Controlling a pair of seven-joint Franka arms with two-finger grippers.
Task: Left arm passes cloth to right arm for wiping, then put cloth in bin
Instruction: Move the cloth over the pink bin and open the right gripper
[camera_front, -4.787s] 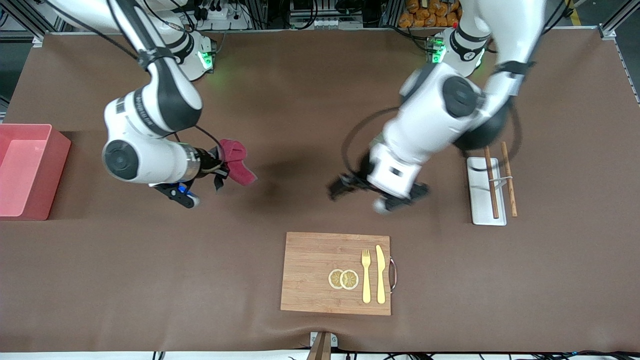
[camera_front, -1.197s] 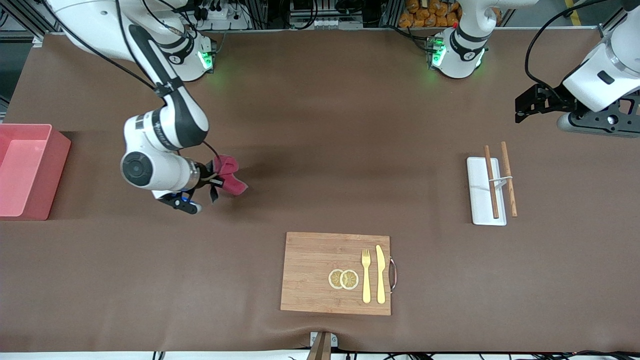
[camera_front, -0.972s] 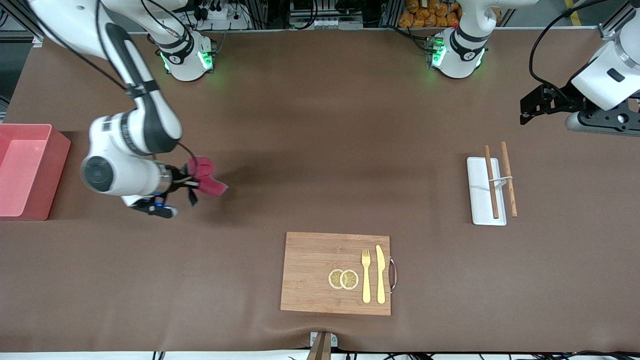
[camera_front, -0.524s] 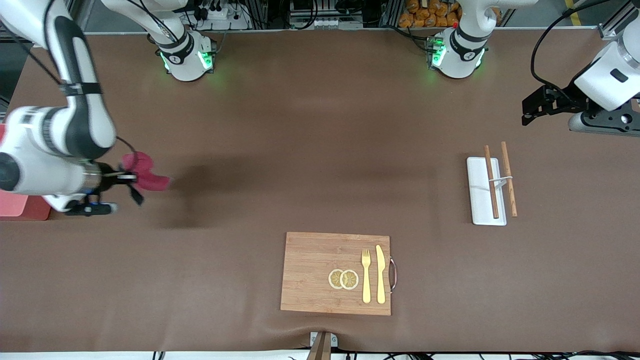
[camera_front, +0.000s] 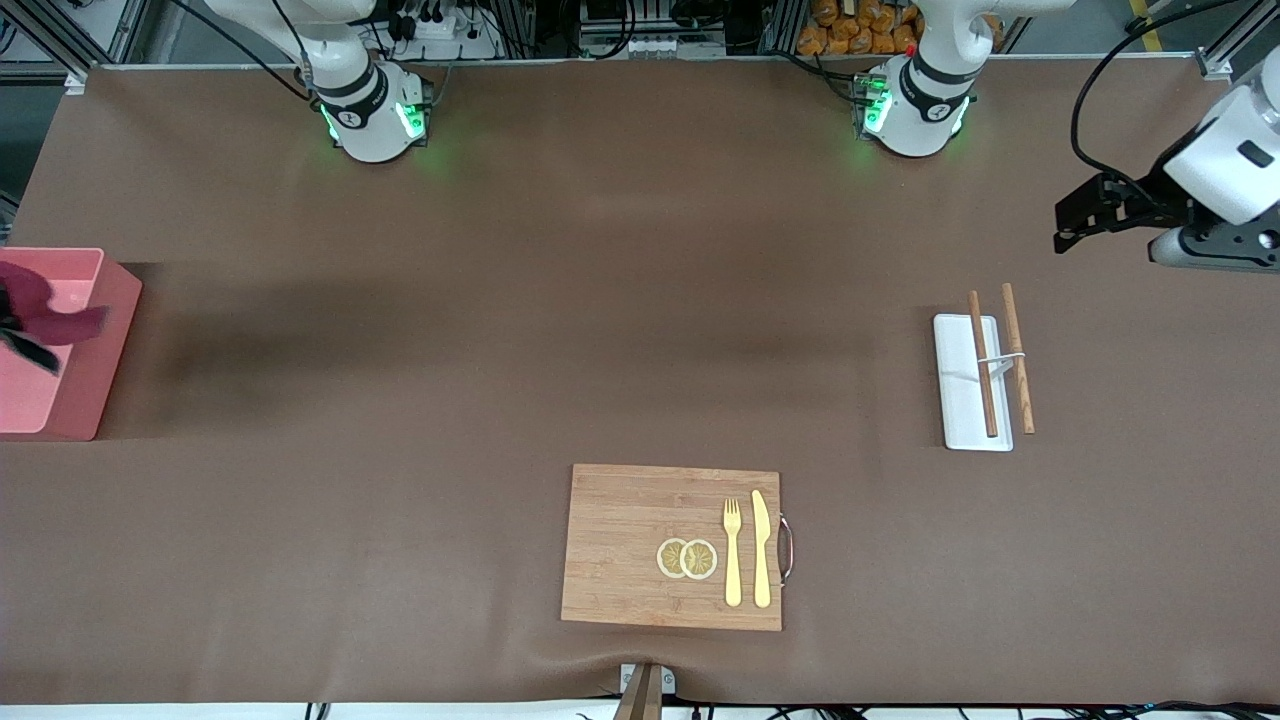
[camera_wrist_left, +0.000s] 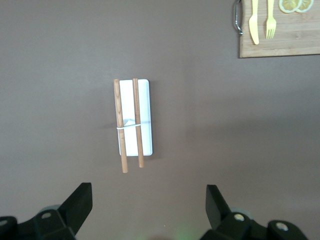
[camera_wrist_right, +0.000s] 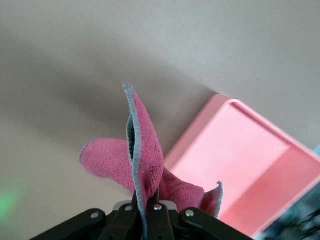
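Observation:
The crimson-pink cloth (camera_front: 45, 305) hangs over the pink bin (camera_front: 108, 345) at the right arm's end of the table. My right gripper (camera_wrist_right: 150, 201) is shut on it, and the cloth (camera_wrist_right: 145, 165) bunches up from the jaws with its grey edge showing. In the right wrist view the bin (camera_wrist_right: 260, 165) lies under and beside the cloth. The front view cuts off the right arm past its edge. My left gripper (camera_front: 1068, 225) waits in the air at the left arm's end of the table. The left gripper (camera_wrist_left: 147, 205) is open and holds nothing.
A white tray (camera_front: 962, 400) with two wooden chopsticks (camera_front: 982, 365) lies toward the left arm's end, the tray (camera_wrist_left: 144, 137) under the left gripper. A wooden cutting board (camera_front: 620, 550) with lemon slices (camera_front: 687, 558), a fork and a knife sits nearer the front camera.
The right arm has swept the cloth from mid-table toward its own end, so that it now hangs over the bin. The left gripper has moved up and away toward its own end.

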